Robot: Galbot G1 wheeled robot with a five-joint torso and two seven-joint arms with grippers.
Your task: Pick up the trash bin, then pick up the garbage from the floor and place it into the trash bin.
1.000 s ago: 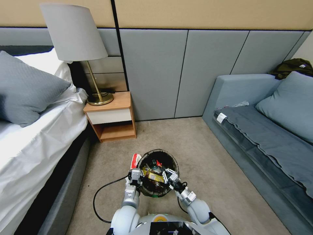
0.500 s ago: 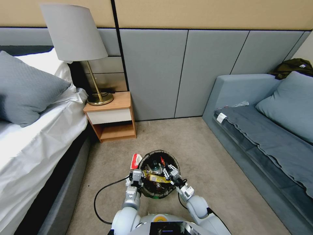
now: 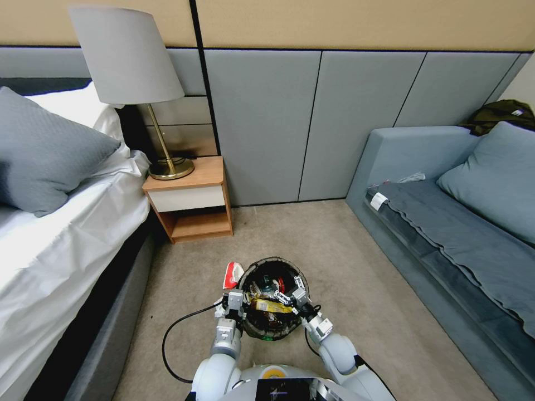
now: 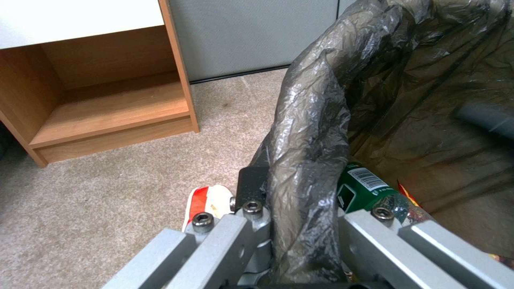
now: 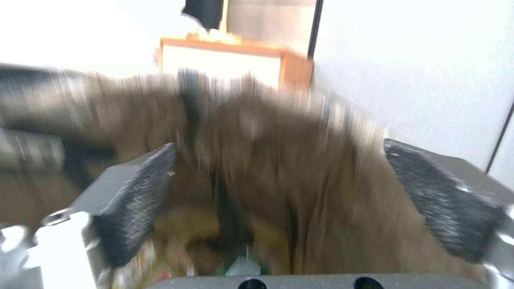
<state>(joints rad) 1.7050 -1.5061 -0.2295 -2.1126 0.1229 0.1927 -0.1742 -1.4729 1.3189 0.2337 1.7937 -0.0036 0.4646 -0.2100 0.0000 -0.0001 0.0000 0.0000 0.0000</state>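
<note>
We're clamping the left gripper (image 4: 300,224) on the near left rim of the trash bin (image 3: 257,328), which is sitting on the carpet, and only thin slippery liner (image 4: 311,132) is in that pinch, so it could slide out. The right gripper (image 3: 291,294) is spread wide and empty over the wrappers inside. One red-and-white cup (image 3: 231,274) is lying just left of the bin, with the nightstand (image 3: 189,195) and bed (image 3: 61,262) crowding the left and open carpet on the right toward the sofa (image 3: 440,223).

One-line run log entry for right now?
left gripper: shut on trash bin rim | right gripper: open over bin | red-and-white cup: on floor beside bin
</note>
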